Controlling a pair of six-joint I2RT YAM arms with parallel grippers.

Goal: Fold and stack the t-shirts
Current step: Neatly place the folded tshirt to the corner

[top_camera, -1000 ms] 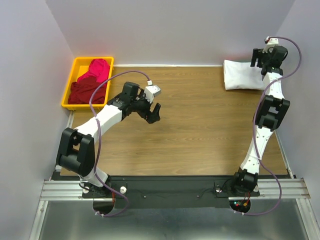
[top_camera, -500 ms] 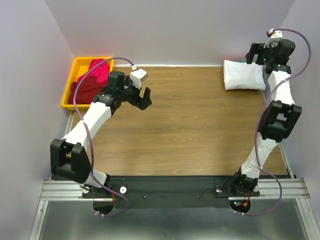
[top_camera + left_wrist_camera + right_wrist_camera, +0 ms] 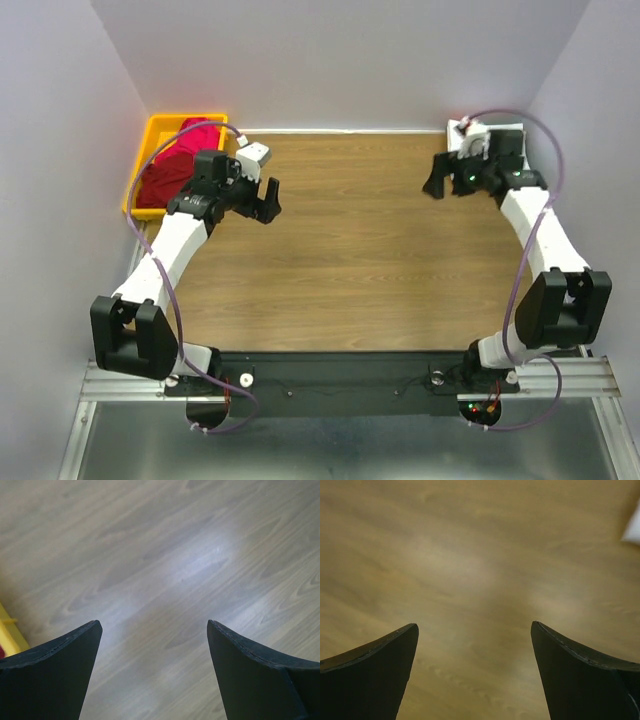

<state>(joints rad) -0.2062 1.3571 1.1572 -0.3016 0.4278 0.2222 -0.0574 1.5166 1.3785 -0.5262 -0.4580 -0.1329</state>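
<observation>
- Lying in the bin (image 3: 160, 122) at upper left, red shirts (image 3: 165, 178) sit just left of the left tool (image 3: 270, 203), the nearer arm.
- Left tool and right tool (image 3: 436, 182) are both spread wide and empty.

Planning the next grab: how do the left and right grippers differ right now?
The left gripper hovers beside the yellow bin of red t-shirts; the right gripper hovers by the white t-shirt. The left gripper's camera catches the bin's corner; the right gripper's, that shirt's edge. Both are open, empty, over bare table.
</observation>
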